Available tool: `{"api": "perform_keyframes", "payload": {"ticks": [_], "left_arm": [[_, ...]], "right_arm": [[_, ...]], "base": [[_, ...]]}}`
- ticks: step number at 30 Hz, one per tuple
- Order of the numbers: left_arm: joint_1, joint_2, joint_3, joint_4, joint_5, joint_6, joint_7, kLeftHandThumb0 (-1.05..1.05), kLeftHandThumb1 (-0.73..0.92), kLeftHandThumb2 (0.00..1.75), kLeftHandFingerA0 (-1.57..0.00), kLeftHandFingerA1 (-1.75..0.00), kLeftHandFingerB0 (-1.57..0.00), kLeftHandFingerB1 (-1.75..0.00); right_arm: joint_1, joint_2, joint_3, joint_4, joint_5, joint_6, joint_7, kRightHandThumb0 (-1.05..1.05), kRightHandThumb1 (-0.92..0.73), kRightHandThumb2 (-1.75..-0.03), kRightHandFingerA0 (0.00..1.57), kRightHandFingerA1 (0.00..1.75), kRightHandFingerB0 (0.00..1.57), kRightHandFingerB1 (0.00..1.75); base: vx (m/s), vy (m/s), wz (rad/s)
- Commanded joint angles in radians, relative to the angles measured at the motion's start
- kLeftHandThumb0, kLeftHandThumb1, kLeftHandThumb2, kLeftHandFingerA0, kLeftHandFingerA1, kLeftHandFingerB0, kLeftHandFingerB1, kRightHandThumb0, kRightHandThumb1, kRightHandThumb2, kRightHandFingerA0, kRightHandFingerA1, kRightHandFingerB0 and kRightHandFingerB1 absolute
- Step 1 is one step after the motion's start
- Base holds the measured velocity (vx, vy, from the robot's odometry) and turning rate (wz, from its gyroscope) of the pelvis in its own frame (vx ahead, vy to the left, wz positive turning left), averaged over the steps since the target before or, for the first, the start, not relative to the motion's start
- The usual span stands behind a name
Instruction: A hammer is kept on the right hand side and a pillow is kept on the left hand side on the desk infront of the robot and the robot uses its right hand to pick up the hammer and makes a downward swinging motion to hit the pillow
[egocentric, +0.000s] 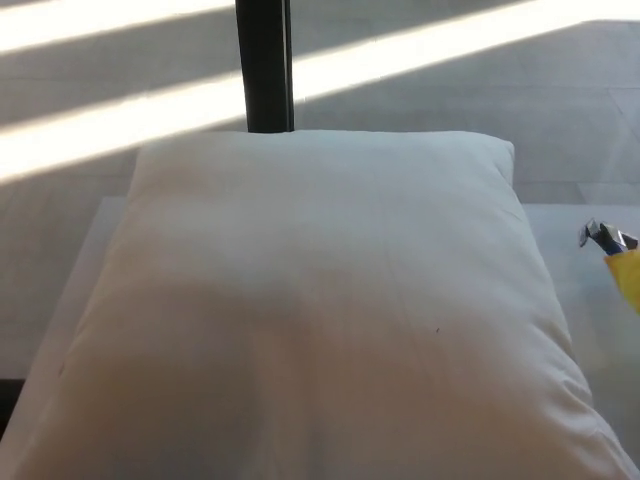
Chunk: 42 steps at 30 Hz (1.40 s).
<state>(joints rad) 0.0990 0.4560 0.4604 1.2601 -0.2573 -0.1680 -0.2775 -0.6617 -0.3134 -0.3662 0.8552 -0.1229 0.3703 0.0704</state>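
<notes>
No part of the robot's body is in view from the head camera. The left hand and the right hand are both out of the picture, and no forearm shows at either side edge. Its colours, shapes, cables, screws and markings cannot be told from this view.

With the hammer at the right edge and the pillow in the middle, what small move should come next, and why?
Probably bring the hammer leftward over the pillow before swinging down. Only its metal head and a bit of yellow handle show at the right edge, beside the pillow, not above it. No robot hand is in view, so the grip cannot be checked.
</notes>
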Motion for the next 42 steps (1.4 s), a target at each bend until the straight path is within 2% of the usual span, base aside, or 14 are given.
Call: {"api": "perform_keyframes", "payload": {"ticks": [1,8,9,10,11,14,17,19,24,25,27,29,39,42], "left_arm": [[0.030,0.028,0.012,-0.011,-0.010,-0.017,-0.033,-0.65,0.76,0.62,-0.70,-0.61,-0.61,-0.51],[0.043,0.026,0.003,-0.014,-0.002,-0.024,-0.042,-0.65,0.77,0.63,-0.66,-0.61,-0.57,-0.51],[0.044,0.024,-0.010,-0.013,0.014,-0.037,-0.022,-0.64,0.60,0.99,-0.60,-0.67,-0.51,-0.61],[0.047,0.025,-0.009,-0.013,0.013,-0.038,-0.023,-0.64,0.60,0.99,-0.60,-0.67,-0.51,-0.61],[0.048,0.026,-0.006,-0.015,0.008,-0.032,-0.032,-0.65,0.78,0.63,-0.64,-0.59,-0.54,-0.48],[0.041,0.033,-0.006,-0.003,0.011,-0.026,-0.028,-0.63,0.78,0.63,-0.65,-0.57,-0.54,-0.48],[0.040,0.030,-0.003,-0.004,0.007,-0.026,-0.026,-0.62,0.78,0.63,-0.67,-0.57,-0.56,-0.49],[0.047,0.022,0.010,-0.012,-0.011,-0.004,-0.035,-0.62,0.82,0.64,-0.61,-0.58,-0.50,-0.47],[0.055,0.020,0.005,-0.012,-0.005,-0.015,-0.050,-0.61,0.79,0.63,-0.62,-0.57,-0.51,-0.48],[0.051,0.017,0.018,-0.013,-0.019,-0.004,-0.051,-0.61,0.76,0.63,-0.62,-0.59,-0.53,-0.50],[0.053,0.022,-0.008,-0.013,0.011,-0.019,-0.036,-0.62,0.79,0.63,-0.65,-0.58,-0.55,-0.48],[0.053,0.023,-0.013,-0.011,0.015,-0.015,-0.030,-0.64,0.78,0.63,-0.67,-0.57,-0.56,-0.47],[0.041,0.029,-0.014,-0.002,0.013,-0.024,-0.020,-0.61,0.76,0.62,-0.70,-0.61,-0.57,-0.51],[-0.026,0.042,0.077,0.012,-0.080,0.057,-0.077,-0.61,0.72,0.62,-0.65,-0.54,-0.57,-0.46]], "right_arm": [[-0.050,-0.015,-0.020,-0.214,0.258,0.263,0.329,-0.32,-0.63,-1.19,1.00,1.75,0.67,1.75],[-0.075,0.002,-0.029,-0.294,0.301,0.353,0.325,-0.31,-0.68,-1.16,1.03,1.75,0.74,1.75],[-0.099,-0.013,-0.023,-0.290,0.304,0.368,0.339,-0.35,-0.78,-0.97,1.04,1.75,0.72,1.75],[-0.099,-0.010,-0.022,-0.290,0.303,0.370,0.340,-0.35,-0.78,-0.97,1.04,1.75,0.72,1.75],[-0.112,-0.020,-0.020,-0.288,0.309,0.380,0.353,-0.35,-0.77,-1.02,1.01,1.75,0.71,1.75],[-0.213,-0.053,-0.055,-0.211,0.358,0.498,0.386,-0.37,-0.79,-1.01,1.02,1.75,0.74,1.75],[-0.276,-0.099,-0.028,-0.131,0.372,0.487,0.518,-0.36,-0.66,-1.14,1.06,1.75,0.76,1.75],[-0.333,-0.100,-0.032,-0.109,0.377,0.518,0.511,-0.34,-0.61,-1.20,1.07,1.75,0.76,1.73],[-0.390,-0.101,-0.033,-0.091,0.393,0.546,0.542,-0.34,-0.58,-1.23,1.06,1.75,0.74,1.74],[-0.424,-0.103,-0.032,-0.073,0.401,0.577,0.551,-0.33,-0.60,-1.11,1.06,1.75,0.77,1.66],[-0.461,-0.100,-0.031,-0.065,0.420,0.618,0.574,-0.36,-0.67,-1.05,1.07,1.75,0.78,1.64],[-0.472,-0.095,-0.014,-0.079,0.423,0.616,0.602,-0.34,-0.62,-1.13,1.07,1.75,0.79,1.65],[-0.505,-0.099,-0.011,-0.119,0.461,0.683,0.628,-0.33,-0.64,-1.10,1.07,1.75,0.77,1.69],[-0.500,-0.111,0.000,-0.132,0.470,0.721,0.630,-0.33,-0.70,-1.02,1.08,1.75,0.81,1.60]], "base": [[0.00,0.000,0.00],[0.00,0.000,0.00],[0.00,0.000,0.00],[0.00,0.000,0.00],[0.00,0.000,0.00],[0.00,0.000,0.00],[0.00,0.000,0.00],[0.00,0.000,0.00],[0.00,0.000,0.00],[0.00,0.000,0.00],[0.00,0.000,0.00],[0.00,0.000,0.00],[0.00,0.000,0.00],[0.00,0.000,0.00]]}}
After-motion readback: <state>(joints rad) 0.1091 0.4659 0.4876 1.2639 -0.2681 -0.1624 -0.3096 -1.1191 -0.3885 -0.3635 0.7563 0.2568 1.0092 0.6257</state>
